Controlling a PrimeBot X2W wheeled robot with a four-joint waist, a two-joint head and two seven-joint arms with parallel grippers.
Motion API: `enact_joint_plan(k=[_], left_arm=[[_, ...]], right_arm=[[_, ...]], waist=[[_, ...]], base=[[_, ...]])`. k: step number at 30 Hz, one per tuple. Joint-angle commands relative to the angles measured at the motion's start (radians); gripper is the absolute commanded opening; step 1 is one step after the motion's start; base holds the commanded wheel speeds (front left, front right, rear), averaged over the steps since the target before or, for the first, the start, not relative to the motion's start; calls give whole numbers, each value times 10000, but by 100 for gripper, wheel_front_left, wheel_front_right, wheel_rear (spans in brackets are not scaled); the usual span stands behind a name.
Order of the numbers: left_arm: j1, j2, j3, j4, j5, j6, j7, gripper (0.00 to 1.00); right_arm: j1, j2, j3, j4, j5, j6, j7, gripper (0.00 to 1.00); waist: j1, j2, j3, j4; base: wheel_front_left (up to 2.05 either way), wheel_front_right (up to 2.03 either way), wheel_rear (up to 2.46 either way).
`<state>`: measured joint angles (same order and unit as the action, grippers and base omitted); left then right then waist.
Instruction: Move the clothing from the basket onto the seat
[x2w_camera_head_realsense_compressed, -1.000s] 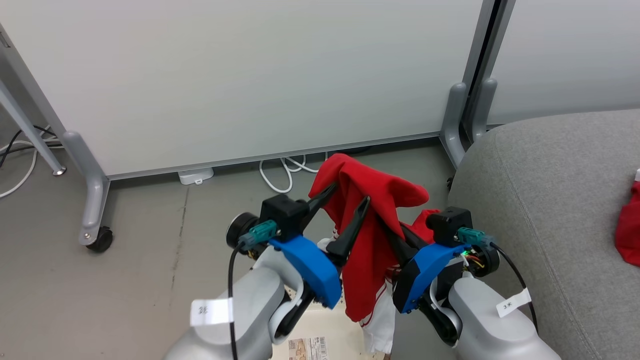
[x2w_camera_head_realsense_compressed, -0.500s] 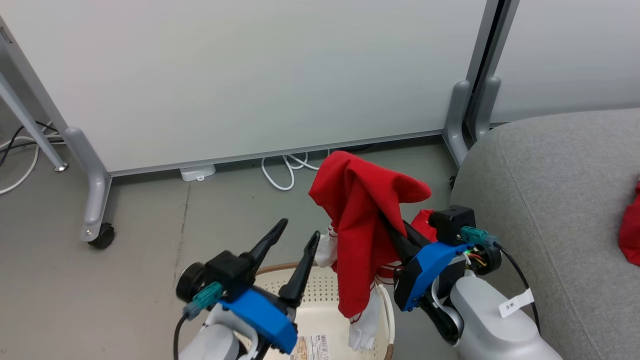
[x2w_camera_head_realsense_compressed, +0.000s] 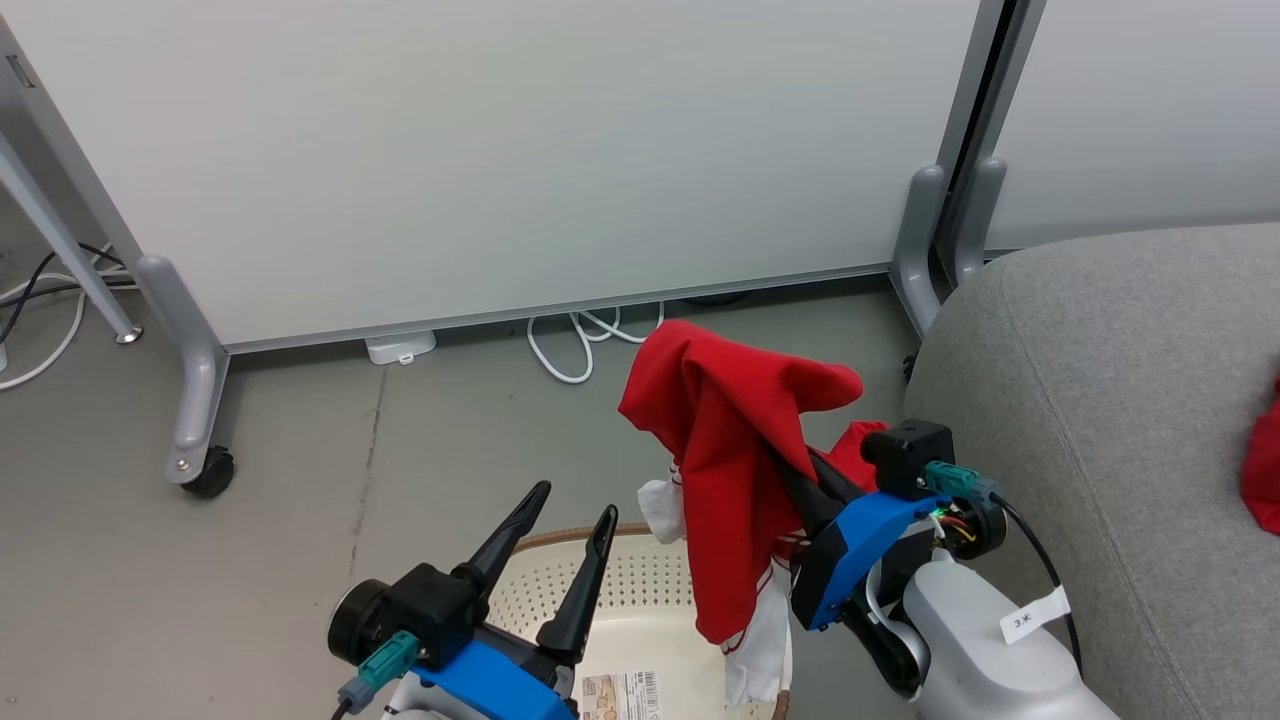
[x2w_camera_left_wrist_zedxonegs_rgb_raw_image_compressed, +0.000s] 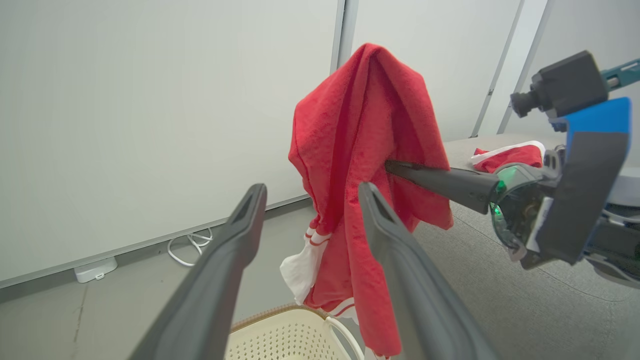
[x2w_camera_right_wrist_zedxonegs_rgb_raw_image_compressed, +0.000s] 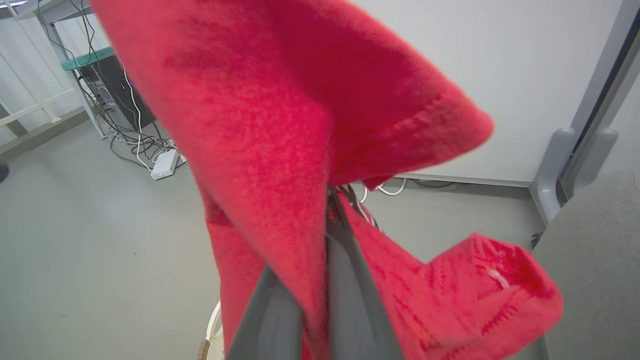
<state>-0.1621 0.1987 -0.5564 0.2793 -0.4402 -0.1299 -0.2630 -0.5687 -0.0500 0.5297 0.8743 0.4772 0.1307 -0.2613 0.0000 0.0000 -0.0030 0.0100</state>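
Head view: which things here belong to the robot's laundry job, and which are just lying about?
Job: garment, hanging from the shut right gripper; open left gripper; basket; seat, with a second garment on it.
Lying about: cables; white box; partition and its caster.

Grey floor, white wheeled partition panels.

Light is bright, soft and even. The red garment throws almost no shadow on the floor below it. The white panel behind it has weak sheen, no glare. In the right wrist view the garment is near the lens and blurred; in the left wrist view posts behind it lean.
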Motion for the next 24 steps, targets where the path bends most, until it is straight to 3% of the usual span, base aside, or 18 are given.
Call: enact_joint_plan(k=[1, 13, 24], left_arm=[[91, 8, 100, -51, 40, -6, -26, 100], [348, -104, 426, -137, 118, -6, -26, 100], [360, -204, 802, -105, 191, -6, -26, 100]], right_arm=[[109, -8, -1, -58, -15, 1, -56, 0], [55, -8, 37, -101, 122, 1, -56, 0], [-43, -8, -32, -88, 14, 3, -55, 0]], waist=[[0, 0, 4, -5], [0, 0, 72, -518], [0, 0, 314, -2266]], base=[[0, 0, 0], [0, 0, 0], [0, 0, 0]])
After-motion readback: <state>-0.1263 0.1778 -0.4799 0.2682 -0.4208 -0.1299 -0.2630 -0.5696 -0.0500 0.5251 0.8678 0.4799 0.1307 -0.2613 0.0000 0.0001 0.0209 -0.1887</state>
